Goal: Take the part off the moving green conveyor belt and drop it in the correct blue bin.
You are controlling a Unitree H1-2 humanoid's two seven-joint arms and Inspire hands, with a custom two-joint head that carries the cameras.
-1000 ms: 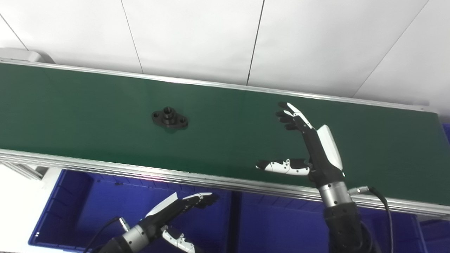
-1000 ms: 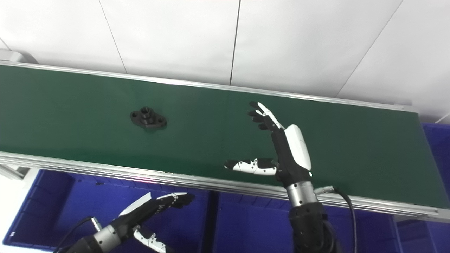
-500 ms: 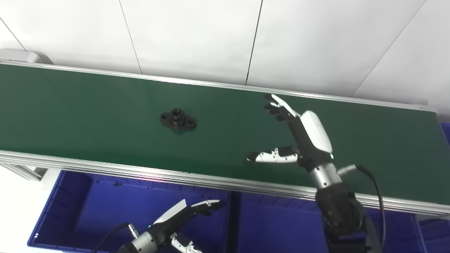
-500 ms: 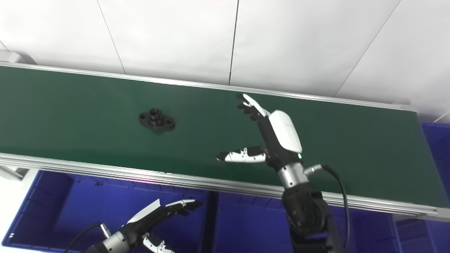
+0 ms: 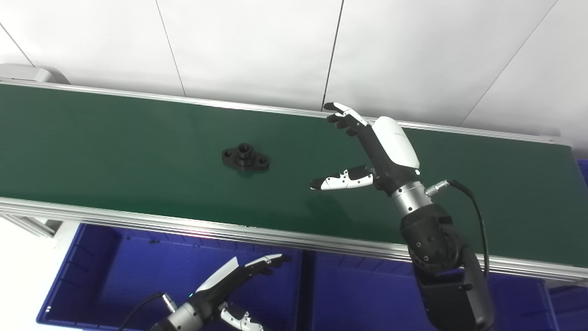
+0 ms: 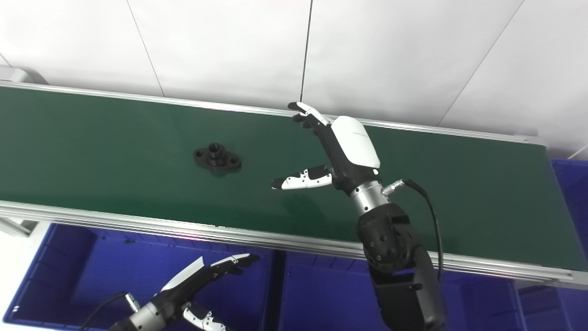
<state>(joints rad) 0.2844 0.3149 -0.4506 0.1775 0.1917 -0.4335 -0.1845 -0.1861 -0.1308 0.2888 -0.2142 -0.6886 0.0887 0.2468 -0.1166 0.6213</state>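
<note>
Black flanged metal part (image 5: 245,157) is lying mid-belt on the green conveyor belt (image 5: 115,138), well left of the right hand (image 5: 367,154), which is hovering spread apart, holding nothing. Closing well means timing fingers and thumb around the raised hub; the left hand (image 5: 239,276) is waiting spread over the blue plastic bin (image 5: 73,271).

no readable text, labels or numbers

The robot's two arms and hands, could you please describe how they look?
The right hand has a glossy white back shell, black fingers with white segments, a silver wrist ring, a black forearm and a black cable looping from the wrist. The left hand matches: white back plate, black fingers, silver wrist, black cable.
</note>
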